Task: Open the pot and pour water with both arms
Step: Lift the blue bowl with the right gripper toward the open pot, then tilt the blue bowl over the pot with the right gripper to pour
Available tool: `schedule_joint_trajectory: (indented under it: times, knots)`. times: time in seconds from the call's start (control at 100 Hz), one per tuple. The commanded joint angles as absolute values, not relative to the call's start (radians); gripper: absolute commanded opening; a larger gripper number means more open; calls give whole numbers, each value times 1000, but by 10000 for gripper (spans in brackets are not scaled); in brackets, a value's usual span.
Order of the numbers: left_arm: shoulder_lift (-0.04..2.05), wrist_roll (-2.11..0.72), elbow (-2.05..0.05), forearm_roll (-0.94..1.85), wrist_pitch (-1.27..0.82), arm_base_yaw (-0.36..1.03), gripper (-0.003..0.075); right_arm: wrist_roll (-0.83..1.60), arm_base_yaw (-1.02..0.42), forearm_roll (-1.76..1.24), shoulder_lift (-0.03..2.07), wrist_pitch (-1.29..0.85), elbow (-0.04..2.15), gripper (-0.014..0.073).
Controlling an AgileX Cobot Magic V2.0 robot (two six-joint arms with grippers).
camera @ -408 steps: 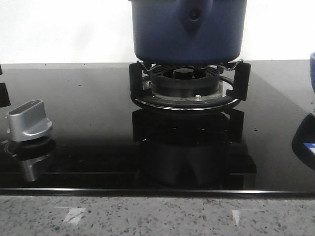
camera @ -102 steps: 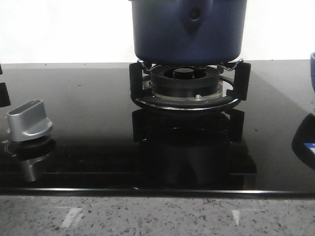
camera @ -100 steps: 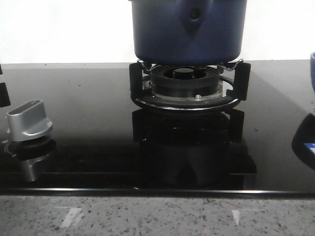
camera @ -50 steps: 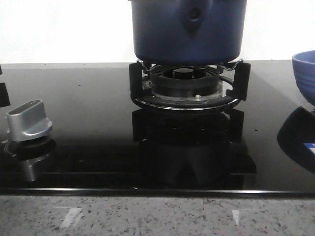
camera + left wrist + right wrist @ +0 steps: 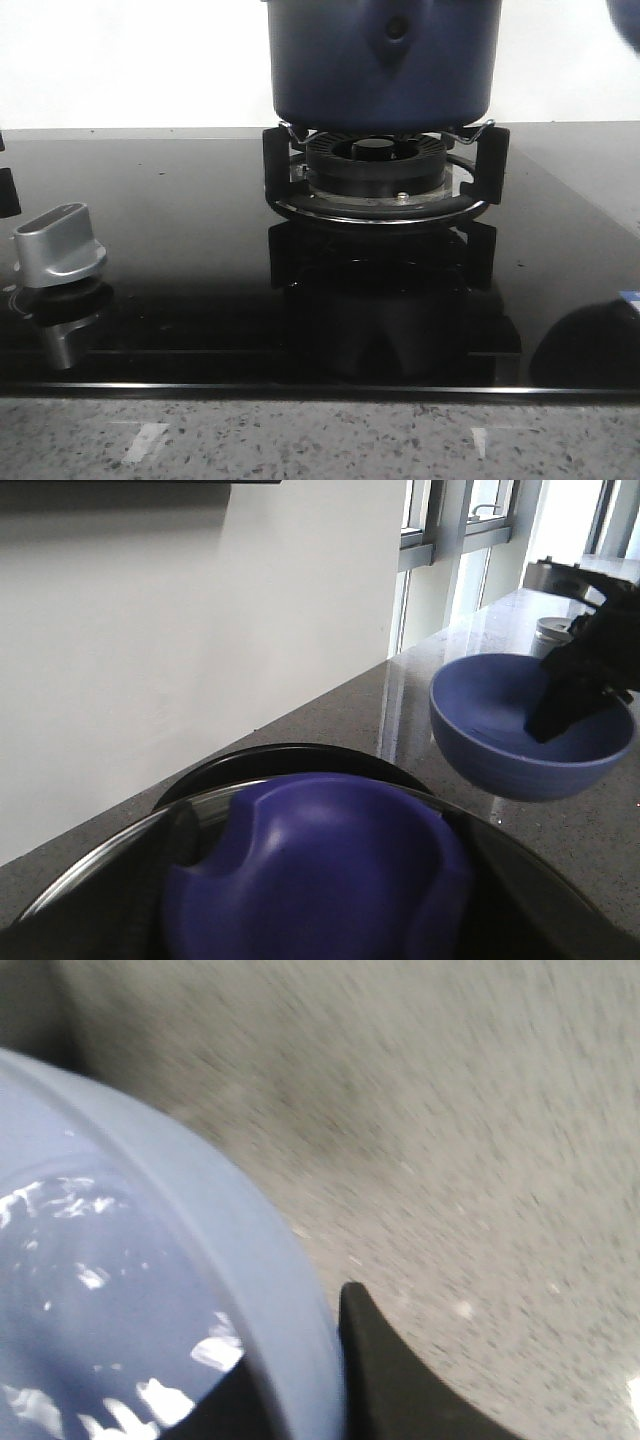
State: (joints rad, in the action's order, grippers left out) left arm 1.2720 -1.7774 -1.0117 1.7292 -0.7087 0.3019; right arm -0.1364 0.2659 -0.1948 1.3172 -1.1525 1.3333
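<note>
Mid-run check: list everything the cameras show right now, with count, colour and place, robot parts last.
pot: one, dark blue, on the burner at the back centre of the stove.
pot lid: one, glass with a blue knob, close under the left wrist camera.
burner: one, black with a metal ring, under the pot.
stove top: one, glossy black glass, across the front view.
stove knob: one, silver, front left of the stove top.
bowl: one, blue, lifted off the counter at the right, holding water.
counter: one, grey speckled stone, along the front edge.
right gripper: one, black, fingers clamped over the bowl's rim.
</note>
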Motion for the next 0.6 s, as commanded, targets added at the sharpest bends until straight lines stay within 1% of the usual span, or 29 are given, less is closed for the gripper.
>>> schedule_joint_trajectory:
  times: [0.0, 0.21, 0.4, 0.59]
  knots:
    - [1235, -1779, -1044, 1821, -747, 298, 274, -123, 266, -243, 1294, -1143, 1438, -68]
    - [1235, -1793, -1044, 1843, -743, 298, 274, -123, 221, -250, 1300, -1188, 1572, -67]
    - [1235, -1802, -1044, 1872, -747, 298, 274, -123, 153, -250, 1368, -1268, 1684, -67]
    - [1235, -1802, -1044, 1872, -754, 298, 274, -136, 78, -257, 1419, -1271, 1776, -67]
